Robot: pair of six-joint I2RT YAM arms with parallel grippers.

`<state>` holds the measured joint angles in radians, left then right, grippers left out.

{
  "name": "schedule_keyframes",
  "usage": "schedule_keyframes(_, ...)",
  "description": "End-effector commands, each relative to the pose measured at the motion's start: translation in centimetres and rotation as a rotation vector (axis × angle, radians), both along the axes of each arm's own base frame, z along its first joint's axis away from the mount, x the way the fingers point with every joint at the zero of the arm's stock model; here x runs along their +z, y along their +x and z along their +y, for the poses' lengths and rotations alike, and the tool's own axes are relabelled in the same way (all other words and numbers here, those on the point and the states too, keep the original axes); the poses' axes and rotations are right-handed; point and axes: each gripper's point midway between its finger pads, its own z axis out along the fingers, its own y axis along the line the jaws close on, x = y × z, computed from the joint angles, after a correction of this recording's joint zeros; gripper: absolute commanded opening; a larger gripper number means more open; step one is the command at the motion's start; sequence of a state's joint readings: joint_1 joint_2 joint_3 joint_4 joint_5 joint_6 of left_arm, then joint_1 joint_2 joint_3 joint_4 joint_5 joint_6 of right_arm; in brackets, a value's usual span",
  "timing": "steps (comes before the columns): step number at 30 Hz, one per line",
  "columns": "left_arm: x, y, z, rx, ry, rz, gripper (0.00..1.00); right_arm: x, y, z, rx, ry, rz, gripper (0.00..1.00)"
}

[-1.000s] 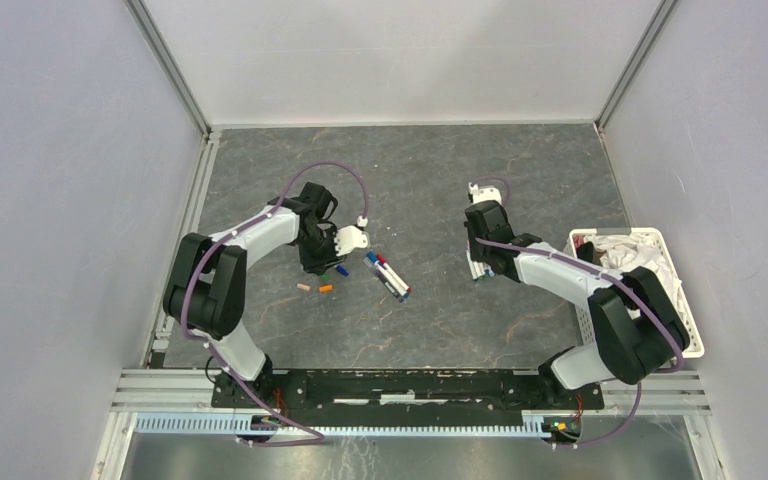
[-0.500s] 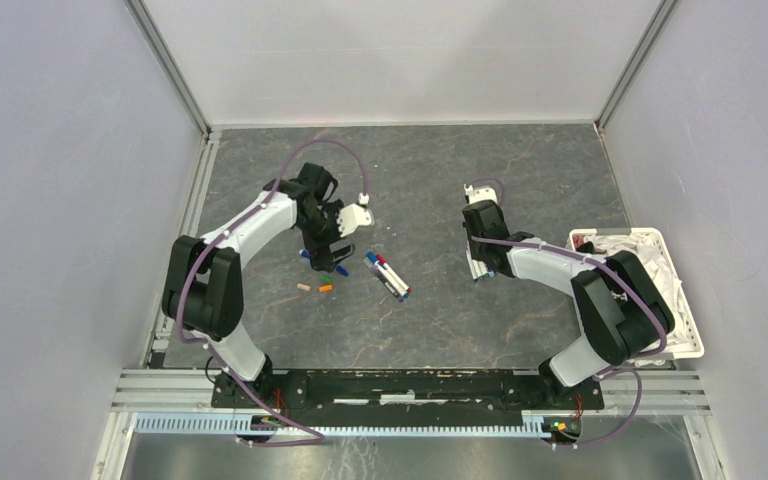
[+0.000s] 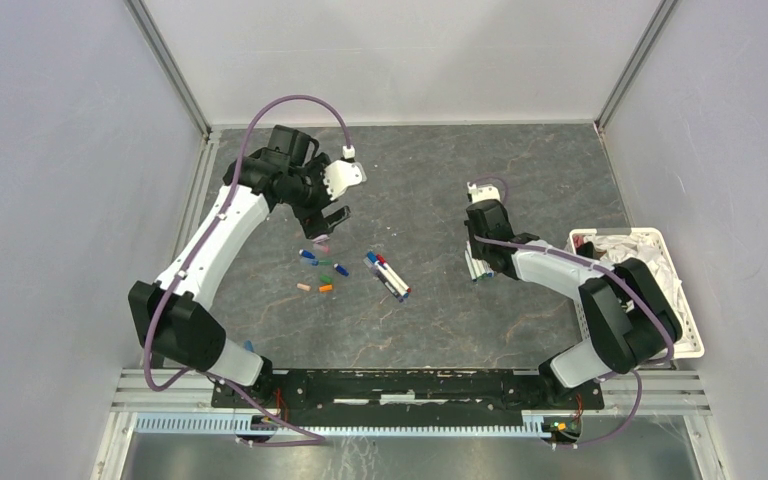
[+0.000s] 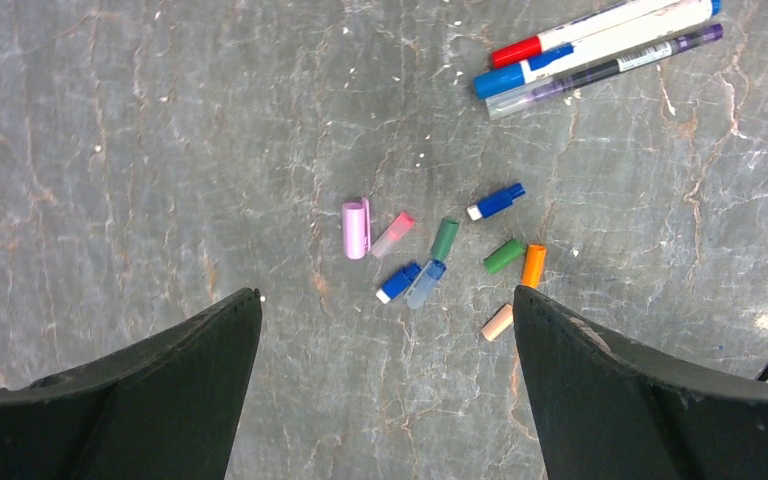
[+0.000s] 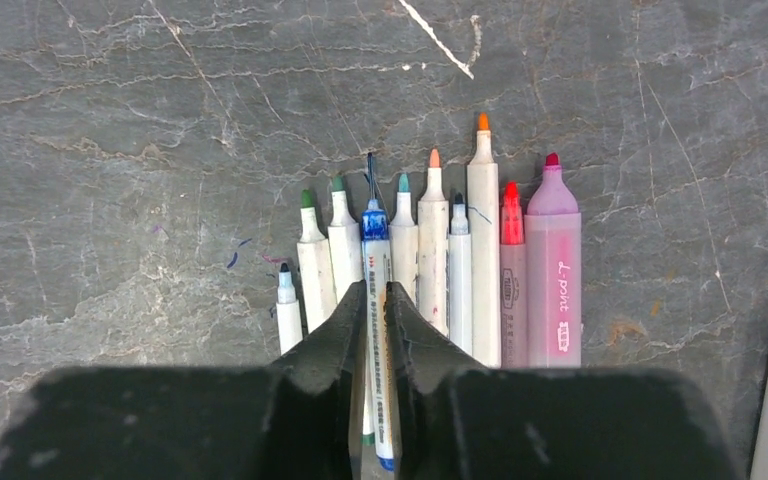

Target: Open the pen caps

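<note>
Several loose pen caps [image 4: 445, 238] in purple, pink, green, blue, orange and peach lie scattered on the grey table [image 3: 430, 170]. My left gripper [image 4: 385, 295] hangs well above them, wide open and empty; in the top view it [image 3: 328, 220] sits just behind the caps [image 3: 322, 270]. Three capped pens [image 4: 590, 45] lie together right of the caps. A row of uncapped pens [image 5: 480, 250] lies tips away from my right gripper [image 5: 376, 287]. Its jaws are closed narrowly on a blue-tipped pen [image 5: 374, 225] in that row. The same pens [image 3: 473, 270] show under the right gripper [image 3: 479, 255].
A white basket [image 3: 695, 330] holding a white cloth [image 3: 630, 255] stands at the right edge. A wide pink highlighter [image 5: 553, 270] ends the pen row. Grey walls with metal rails close off the left, right and far sides.
My left gripper opened wide, then rose and drew back from the caps toward the far left. The right gripper stayed at the pen row, its jaws briefly widening and closing again.
</note>
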<state>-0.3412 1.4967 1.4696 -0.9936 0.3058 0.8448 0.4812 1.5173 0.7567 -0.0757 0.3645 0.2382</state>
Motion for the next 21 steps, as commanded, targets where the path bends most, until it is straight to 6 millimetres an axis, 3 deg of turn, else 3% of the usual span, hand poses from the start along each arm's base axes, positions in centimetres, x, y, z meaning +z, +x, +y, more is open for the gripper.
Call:
schedule_keyframes(1,3.8,1.7,1.3,0.145,-0.026,-0.130,1.00,0.4,-0.5,-0.3,-0.024,0.035,-0.017,0.11)
schedule_keyframes(4,5.8,3.1,2.4,0.236,-0.029,-0.224,1.00,-0.3,-0.9,-0.9,-0.043,0.014,0.003,0.03)
schedule_keyframes(8,7.3,3.4,3.5,0.279,-0.040,-0.280,1.00,-1.5,-1.4,-1.6,-0.061,0.002,0.039,0.00)
schedule_keyframes(14,7.2,2.6,3.7,0.282,-0.027,-0.237,1.00,-2.3,-1.8,-1.3,-0.049,0.015,0.066,0.00)
schedule_keyframes(18,8.0,2.1,3.2,0.273,-0.060,-0.226,1.00,-1.4,-1.5,-1.2,-0.050,0.024,0.047,0.00)
schedule_keyframes(21,9.1,1.9,2.9,0.263,-0.093,-0.256,1.00,0.7,-0.8,-0.9,-0.058,0.046,0.006,0.00)
